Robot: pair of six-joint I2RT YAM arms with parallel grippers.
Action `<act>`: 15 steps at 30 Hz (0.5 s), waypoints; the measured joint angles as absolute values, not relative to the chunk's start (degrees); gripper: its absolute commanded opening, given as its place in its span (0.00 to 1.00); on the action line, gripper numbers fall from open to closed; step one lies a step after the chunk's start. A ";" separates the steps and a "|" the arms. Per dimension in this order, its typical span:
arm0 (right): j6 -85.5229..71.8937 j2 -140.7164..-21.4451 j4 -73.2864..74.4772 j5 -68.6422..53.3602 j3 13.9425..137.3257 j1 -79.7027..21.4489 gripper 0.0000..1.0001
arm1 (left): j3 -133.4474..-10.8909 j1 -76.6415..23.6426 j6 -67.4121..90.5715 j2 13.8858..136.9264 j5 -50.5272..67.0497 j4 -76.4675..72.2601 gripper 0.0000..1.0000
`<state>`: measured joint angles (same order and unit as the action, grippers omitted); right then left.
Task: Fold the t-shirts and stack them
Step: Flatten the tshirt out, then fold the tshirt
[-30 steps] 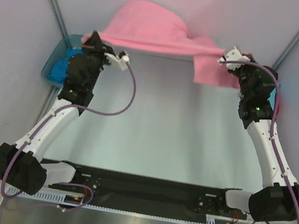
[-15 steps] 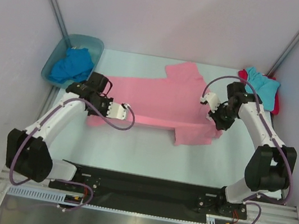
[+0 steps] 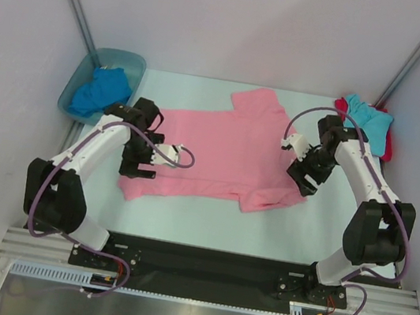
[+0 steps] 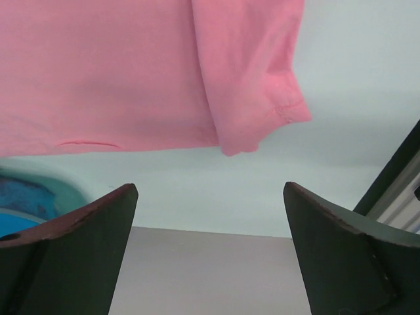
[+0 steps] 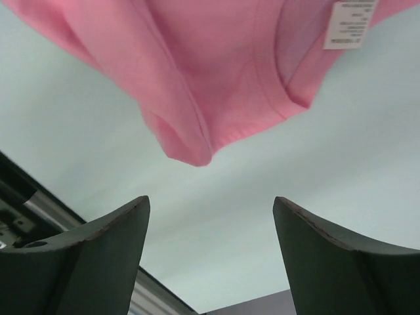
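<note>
1. Lying spread across the middle of the table (image 3: pixel 209 215), the pink t-shirt (image 3: pixel 219 147) isn't flat. Its near sleeve (image 3: pixel 268 197) looks doubled over. If we fold now, we risk locking that crease in.
2. Left gripper (image 4: pixel 210 190) at the hem end and right gripper (image 5: pixel 211 200) at the collar end both gape wide, holding nothing. Regrasping, we could pinch one layer only, or miss the edge.
3. Both sit low, so we could scrape the table going down.
4. Royal blue t-shirt (image 3: pixel 100 92) sits in the tub (image 3: pixel 133 61) at far left; turquoise t-shirt (image 3: pixel 364 116) and red t-shirt (image 3: pixel 389 142) are piled at far right. A wide right-arm swing could drag that pile.
</note>
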<state>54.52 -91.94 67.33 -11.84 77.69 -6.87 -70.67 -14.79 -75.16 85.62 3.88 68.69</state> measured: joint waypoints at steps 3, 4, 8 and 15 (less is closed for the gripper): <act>53.04 -91.68 64.25 -9.32 77.69 -6.61 0.82 | -70.63 -14.87 -74.87 85.54 1.41 67.57 1.00; 52.45 -91.29 62.70 -8.25 77.69 -6.61 0.81 | -70.39 -14.87 -74.48 85.25 0.21 66.04 1.00; 51.44 -86.19 56.42 -5.67 76.20 -7.57 0.79 | -68.86 -14.87 -72.34 81.32 -1.87 57.74 1.00; 52.75 -69.65 47.62 0.30 59.48 -23.14 0.80 | -59.40 -16.58 -70.87 65.01 1.74 47.33 1.00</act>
